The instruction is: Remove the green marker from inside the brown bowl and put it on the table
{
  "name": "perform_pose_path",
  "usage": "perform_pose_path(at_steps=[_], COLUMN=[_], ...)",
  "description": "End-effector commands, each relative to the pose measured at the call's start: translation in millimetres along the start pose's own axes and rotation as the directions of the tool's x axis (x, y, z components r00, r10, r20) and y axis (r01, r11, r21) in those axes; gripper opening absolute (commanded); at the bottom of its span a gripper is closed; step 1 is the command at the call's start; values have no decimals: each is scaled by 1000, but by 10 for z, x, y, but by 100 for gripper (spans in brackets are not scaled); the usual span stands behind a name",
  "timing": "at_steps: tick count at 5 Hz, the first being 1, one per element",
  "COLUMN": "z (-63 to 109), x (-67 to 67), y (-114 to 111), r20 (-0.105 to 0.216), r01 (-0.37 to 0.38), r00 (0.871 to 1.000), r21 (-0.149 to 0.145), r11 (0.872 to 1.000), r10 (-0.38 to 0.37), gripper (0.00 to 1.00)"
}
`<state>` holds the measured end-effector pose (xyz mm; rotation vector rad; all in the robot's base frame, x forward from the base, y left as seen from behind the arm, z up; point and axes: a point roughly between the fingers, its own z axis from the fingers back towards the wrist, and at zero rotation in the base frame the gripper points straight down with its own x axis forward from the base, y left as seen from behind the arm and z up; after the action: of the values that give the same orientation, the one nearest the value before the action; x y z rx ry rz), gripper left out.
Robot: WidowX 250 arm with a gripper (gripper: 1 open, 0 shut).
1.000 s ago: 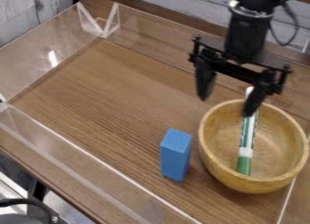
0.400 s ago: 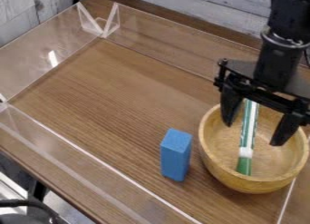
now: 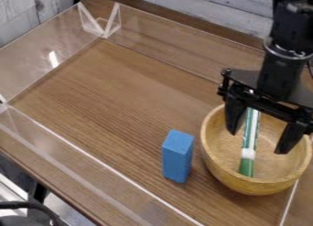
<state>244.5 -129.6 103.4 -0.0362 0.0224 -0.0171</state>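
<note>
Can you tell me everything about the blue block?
The blue block is a plain box shape, longer than it is wide, with flat sides and straight edges. It looks matte and slightly porous, maybe foam. It sits on the brown table, just beside the wooden bowl, not inside it. The gripper isn't touching it.

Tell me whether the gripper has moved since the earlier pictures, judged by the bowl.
Yes. The gripper has moved right in the view: it was over the left rim of the bowl and now hangs above the bowl's opening.
</note>
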Motion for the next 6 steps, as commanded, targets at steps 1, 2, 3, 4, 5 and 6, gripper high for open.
perform_pose_path(at_steps=[1,2,3,4,5,6], z=[14,-48,-107,-142,-168,-184], x=[44,68,97,119,133,143], y=[-48,-57,-67,-76,-81,-88], r20=[35,40,45,53,57,62], r01=[5,-1,-7,-9,-12,-13], r00=[999,999,999,999,998,998], r21=[-17,-18,-19,-17,-15,-13], r11=[1000,1000,1000,1000,1000,1000], r10=[-4,2,8,10,13,14], gripper=[100,100,100,100,100,100])
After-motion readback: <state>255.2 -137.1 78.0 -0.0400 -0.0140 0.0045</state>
